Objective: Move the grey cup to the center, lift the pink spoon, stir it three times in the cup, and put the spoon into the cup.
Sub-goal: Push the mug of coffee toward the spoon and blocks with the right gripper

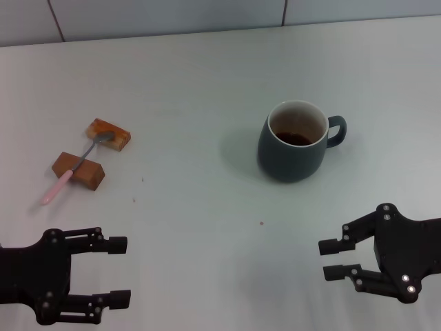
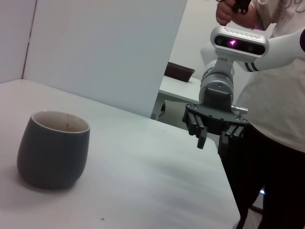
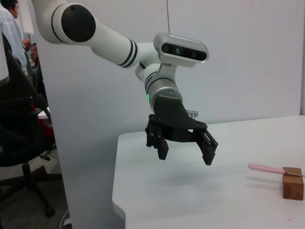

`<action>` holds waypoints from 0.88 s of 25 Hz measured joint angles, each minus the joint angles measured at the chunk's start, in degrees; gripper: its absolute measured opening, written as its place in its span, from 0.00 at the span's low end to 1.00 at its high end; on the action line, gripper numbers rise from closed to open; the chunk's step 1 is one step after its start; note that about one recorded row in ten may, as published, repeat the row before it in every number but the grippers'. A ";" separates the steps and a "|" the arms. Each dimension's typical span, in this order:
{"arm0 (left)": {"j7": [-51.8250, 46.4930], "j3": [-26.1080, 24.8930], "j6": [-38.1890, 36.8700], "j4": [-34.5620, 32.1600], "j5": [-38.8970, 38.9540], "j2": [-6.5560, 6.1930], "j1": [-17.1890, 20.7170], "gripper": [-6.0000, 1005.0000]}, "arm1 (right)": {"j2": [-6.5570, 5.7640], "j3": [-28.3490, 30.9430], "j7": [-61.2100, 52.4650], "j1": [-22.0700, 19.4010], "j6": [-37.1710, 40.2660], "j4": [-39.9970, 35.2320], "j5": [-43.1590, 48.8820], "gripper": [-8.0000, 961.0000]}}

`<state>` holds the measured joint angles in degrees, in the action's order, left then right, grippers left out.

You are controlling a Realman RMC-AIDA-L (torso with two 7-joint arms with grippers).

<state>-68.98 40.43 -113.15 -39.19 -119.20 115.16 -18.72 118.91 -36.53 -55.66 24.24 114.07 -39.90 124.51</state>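
Both claws hover low at the near edge, left claw (image 1: 118, 271) spread wide and right claw (image 1: 332, 259) half open, holding nothing. Grey cup (image 1: 293, 141) stands right of centre on the worktop (image 1: 193, 89). Pink spoon (image 1: 74, 169) rests across two brown blocks (image 1: 78, 169), far left.

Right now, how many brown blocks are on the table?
2, both on the robot's left side of the table. The far block holds the bowl end of the pink spoon; the near block props its handle. None appear hidden.
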 joint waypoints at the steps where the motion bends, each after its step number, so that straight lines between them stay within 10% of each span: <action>1: 0.00 0.00 0.00 0.00 0.00 0.00 0.00 0.78 | 0.00 -0.02 -0.01 0.02 0.02 0.00 0.00 0.46; 13: -0.02 -0.18 0.09 -0.03 0.33 -0.03 -0.03 0.78 | 0.10 0.75 -1.03 -0.70 -0.88 -2.39 -3.11 0.01; 22: 0.04 -0.68 0.05 0.00 0.38 0.16 -0.38 0.78 | 0.01 10.18 -6.41 -0.92 -7.20 -5.86 -5.24 0.01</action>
<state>-68.94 39.75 -113.10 -39.20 -118.82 115.32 -19.10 118.92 -26.35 -62.07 23.32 106.86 -45.76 119.27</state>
